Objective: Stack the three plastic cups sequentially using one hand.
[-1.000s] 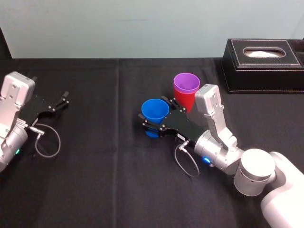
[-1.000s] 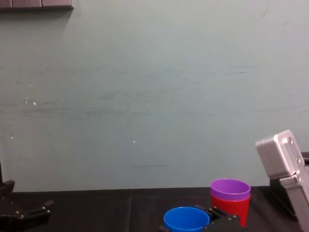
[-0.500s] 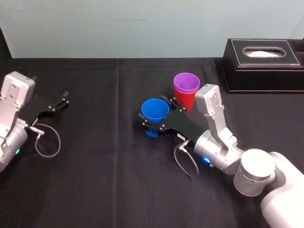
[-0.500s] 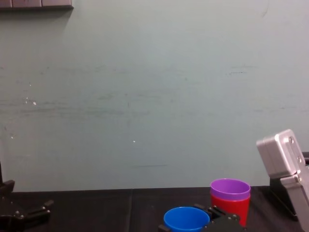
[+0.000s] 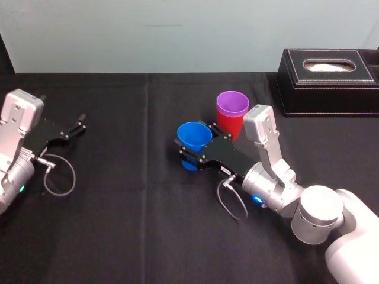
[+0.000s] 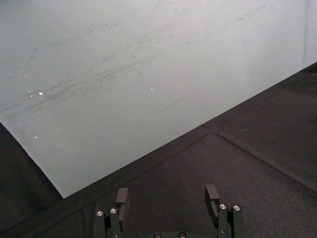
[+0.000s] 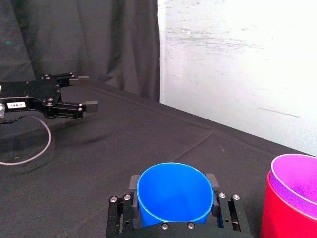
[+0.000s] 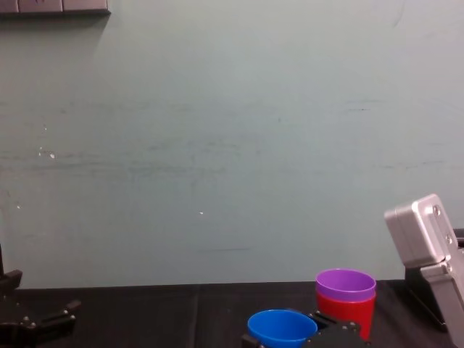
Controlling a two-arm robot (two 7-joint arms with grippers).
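Right gripper [image 5: 190, 155] is closing on the blue cup [image 5: 194, 137], one jaw at each side of the wall below the rim, as the right wrist view confirms. The blue cup stands upright, mouth up, near the middle of the black table [image 5: 118, 225]. Its base is touching the cloth.

Just beside it, toward the robot's right and farther back, the purple cup [image 5: 232, 103] sits nested in the red cup [image 5: 227, 127]. This leaves the blue cup as the last one to be stacked.

Handling, as judged: the tumbler looks light, smooth and thin-walled. Excess clamping force would likely flex the wall, and the taper may let the cup slip downward. A hold on opposite sides just under the rim, where the wall is widest and stiffest, appears most secure.

Left gripper [image 5: 74, 127] is parked at the table's left side, jaws apart and holding nothing. A black stitched box [image 5: 328, 80] sits at the far right.
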